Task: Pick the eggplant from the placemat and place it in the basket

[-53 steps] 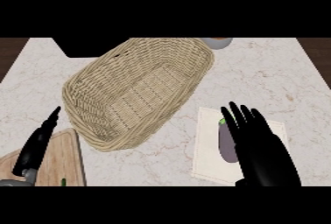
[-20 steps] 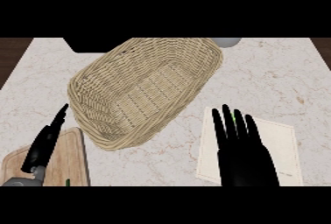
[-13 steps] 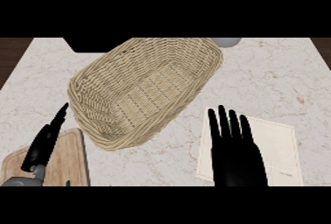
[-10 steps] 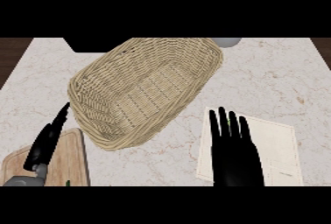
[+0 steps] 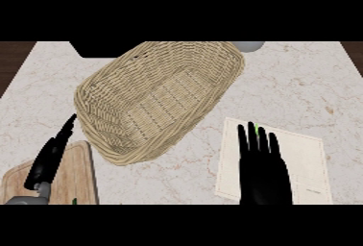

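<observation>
Head view: the right hand (image 5: 263,174) lies flat over the placemat (image 5: 309,162), fingers straight and spread, grasping nothing; the eggplant (image 5: 256,128) is hidden beneath it, only a green tip showing by the fingertips; the basket (image 5: 160,96) sits to the upper left; the left hand (image 5: 50,156) rests relaxed over a board (image 5: 74,177).

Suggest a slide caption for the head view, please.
Right hand flat over the placemat, hiding most of the eggplant; wicker basket waits.
</observation>
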Tool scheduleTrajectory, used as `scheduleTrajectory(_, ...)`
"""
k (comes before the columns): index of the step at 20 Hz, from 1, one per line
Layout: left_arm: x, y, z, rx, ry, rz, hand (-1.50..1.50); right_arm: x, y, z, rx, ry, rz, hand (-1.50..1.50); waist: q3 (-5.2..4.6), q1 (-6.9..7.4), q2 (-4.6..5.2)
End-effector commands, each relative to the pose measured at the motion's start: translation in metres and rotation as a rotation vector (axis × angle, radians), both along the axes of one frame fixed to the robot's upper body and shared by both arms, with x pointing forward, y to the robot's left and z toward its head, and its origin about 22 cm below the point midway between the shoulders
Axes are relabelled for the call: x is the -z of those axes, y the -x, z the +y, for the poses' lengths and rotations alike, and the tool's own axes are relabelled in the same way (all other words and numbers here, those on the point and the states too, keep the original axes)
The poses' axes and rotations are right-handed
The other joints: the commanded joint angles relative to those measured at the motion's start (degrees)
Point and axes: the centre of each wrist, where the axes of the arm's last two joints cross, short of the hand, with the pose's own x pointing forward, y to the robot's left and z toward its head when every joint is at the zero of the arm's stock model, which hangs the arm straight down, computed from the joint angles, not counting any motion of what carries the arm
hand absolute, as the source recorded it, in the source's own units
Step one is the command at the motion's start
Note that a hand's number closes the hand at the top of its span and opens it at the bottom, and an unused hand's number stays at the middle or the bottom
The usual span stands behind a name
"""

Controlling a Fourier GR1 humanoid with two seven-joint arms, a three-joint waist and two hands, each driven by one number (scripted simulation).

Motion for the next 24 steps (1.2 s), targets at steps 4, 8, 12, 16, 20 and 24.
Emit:
scheduleTrajectory(4, -0.002, -0.009, 0.007, -0.006, 0.013, 0.008, 0.00, 0.040, -0.021, -0.016, 0.043, 0.019, 0.019, -1.50, -0.01, 0.04, 0.06)
scheduleTrajectory(8, 0.009, -0.002, -0.002, 0.010, 0.003, 0.004, 0.00, 0.042, -0.016, -0.019, 0.041, 0.029, 0.018, -1.50, -0.02, 0.00, 0.02)
scheduleTrajectory(12, 0.017, -0.013, -0.005, -0.011, 0.004, 0.000, 0.00, 0.054, -0.016, -0.026, 0.054, 0.024, 0.005, -1.50, -0.03, -0.14, 0.05)
scheduleTrajectory(16, -0.004, 0.001, 0.006, 0.004, -0.007, -0.008, 0.00, 0.054, -0.016, -0.036, 0.069, 0.061, 0.020, -1.50, -0.02, 0.02, 0.00)
scheduleTrajectory(20, 0.014, -0.002, 0.013, -0.010, 0.006, 0.001, 0.00, 0.056, -0.017, -0.038, 0.091, 0.045, 0.017, -1.50, -0.03, -0.07, 0.01)
scheduleTrajectory(24, -0.003, -0.005, -0.001, -0.011, 0.003, 0.007, 0.00, 0.054, -0.012, -0.069, 0.071, 0.023, 0.020, -1.50, -0.02, -0.12, -0.02)
